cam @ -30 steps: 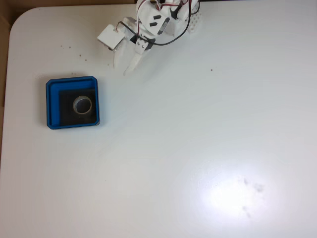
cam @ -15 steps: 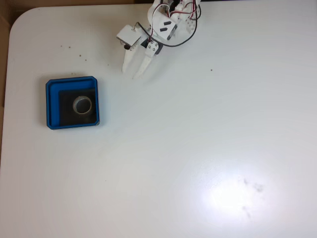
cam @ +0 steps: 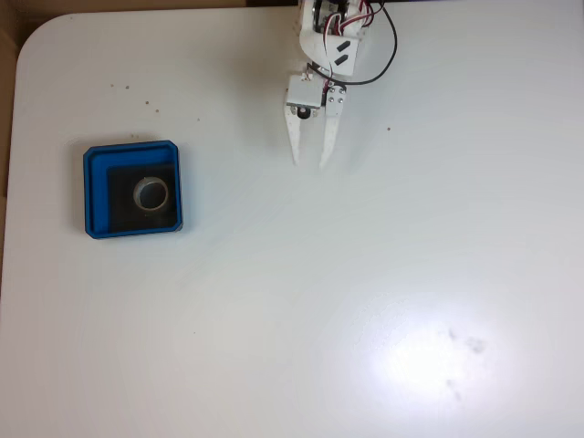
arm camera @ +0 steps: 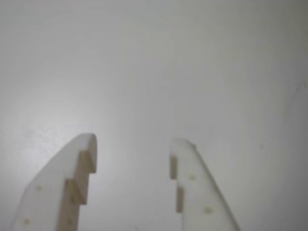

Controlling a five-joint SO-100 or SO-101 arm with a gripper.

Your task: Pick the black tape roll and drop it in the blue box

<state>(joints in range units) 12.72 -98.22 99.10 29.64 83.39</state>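
The blue box (cam: 96,160) sits on the white table at the left in the fixed view. Inside it, on the black floor, lies the black tape roll (cam: 151,193), its pale inner rim showing. My white gripper (cam: 309,163) hangs near the table's top edge, well to the right of the box, fingers pointing down the picture and open with nothing between them. In the wrist view the two white fingertips (arm camera: 86,149) stand apart over bare white table, and the gripper (arm camera: 134,142) holds nothing.
The white table (cam: 365,274) spreads wide below and right of the arm. Small dark specks dot it near the top left. The table's rounded corner and left edge lie close to the box. Red and black wires loop at the arm's base (cam: 333,27).
The arm has swung to the right, away from the box, and the fingers now point straight down the picture. The tape roll stays in the box.
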